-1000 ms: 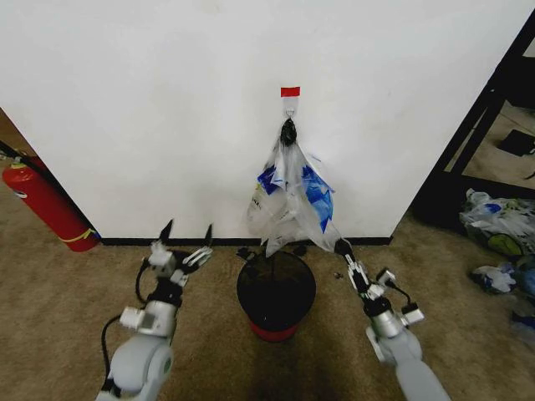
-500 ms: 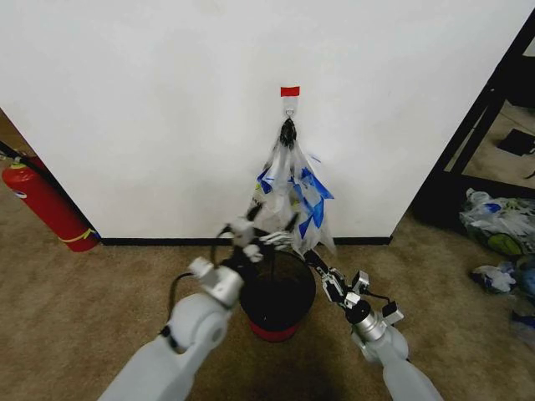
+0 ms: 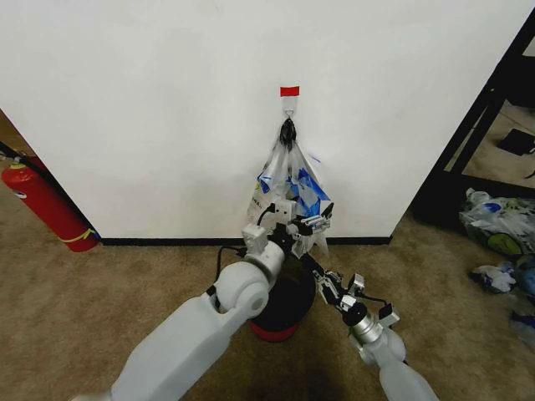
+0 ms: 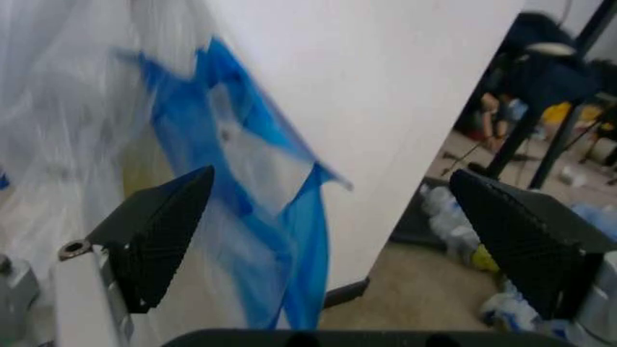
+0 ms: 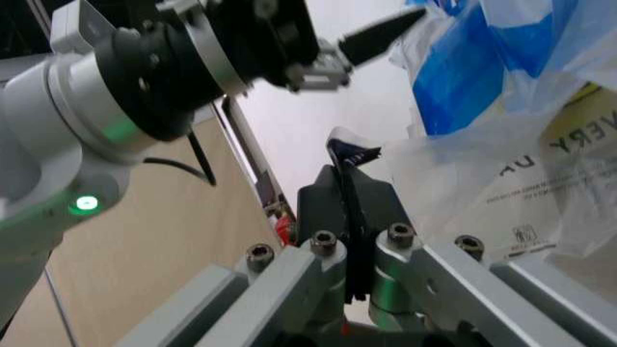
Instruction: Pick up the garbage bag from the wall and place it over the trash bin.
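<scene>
Now left claw (image 3: 303,224) moved sideways onto garbage bag (image 3: 288,188).

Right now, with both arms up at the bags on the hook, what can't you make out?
- Small round black mesh trash bin: head view, partly hidden by the left arm.
- Thin see-through printed garbage bag: right wrist view, cut off by the edge; which bag of the bunch is unclear.
- Open left gripper: left wrist view, bag contact blurred.
- Right gripper: shut on plastic.
</scene>
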### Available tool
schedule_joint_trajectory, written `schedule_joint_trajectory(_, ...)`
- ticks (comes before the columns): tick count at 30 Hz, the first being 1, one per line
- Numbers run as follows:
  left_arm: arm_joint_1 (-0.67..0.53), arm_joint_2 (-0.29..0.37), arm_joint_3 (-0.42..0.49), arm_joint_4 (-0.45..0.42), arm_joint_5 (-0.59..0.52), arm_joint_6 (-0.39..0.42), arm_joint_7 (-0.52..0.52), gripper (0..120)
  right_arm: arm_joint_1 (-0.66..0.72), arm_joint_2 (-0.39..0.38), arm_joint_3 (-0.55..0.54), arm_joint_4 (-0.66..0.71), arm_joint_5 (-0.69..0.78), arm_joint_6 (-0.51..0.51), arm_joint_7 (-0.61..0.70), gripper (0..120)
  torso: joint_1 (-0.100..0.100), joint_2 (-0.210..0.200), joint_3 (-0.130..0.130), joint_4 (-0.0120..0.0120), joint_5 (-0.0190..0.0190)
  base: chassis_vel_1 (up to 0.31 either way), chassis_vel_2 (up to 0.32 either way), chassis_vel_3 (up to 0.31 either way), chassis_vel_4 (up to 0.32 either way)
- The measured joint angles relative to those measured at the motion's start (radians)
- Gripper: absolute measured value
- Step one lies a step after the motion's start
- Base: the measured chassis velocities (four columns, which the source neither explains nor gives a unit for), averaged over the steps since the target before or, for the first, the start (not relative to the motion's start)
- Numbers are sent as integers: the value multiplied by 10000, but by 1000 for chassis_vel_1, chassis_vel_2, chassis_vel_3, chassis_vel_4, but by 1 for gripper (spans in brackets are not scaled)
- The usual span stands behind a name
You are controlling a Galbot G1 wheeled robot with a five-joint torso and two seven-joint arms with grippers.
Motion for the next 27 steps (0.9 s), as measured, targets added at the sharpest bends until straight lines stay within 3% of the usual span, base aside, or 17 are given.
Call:
schedule_joint_trajectory(6,66,210,579,278,1638,164,220,95,-48,-17,-2,168,-13,78,94,0,-1,0,-1,3,-1,0,0,0,0)
schedule_joint_trajectory(10,-269,263,915,657,2067,239,5,94,-120,2,-2,201,-66,126,94,0,-1,0,-1,-1,0,0,0,0,0)
schedule_joint_trajectory(20,-975,312,720,873,1534,644,-371,93,-203,86,13,280,-195,187,62,0,-1,0,-1,0,-1,0,0,0,0)
schedule_joint_trajectory(27,-1078,241,655,1128,946,543,-317,69,-198,73,76,250,-231,238,64,0,-1,0,-1,0,-1,0,0,0,0)
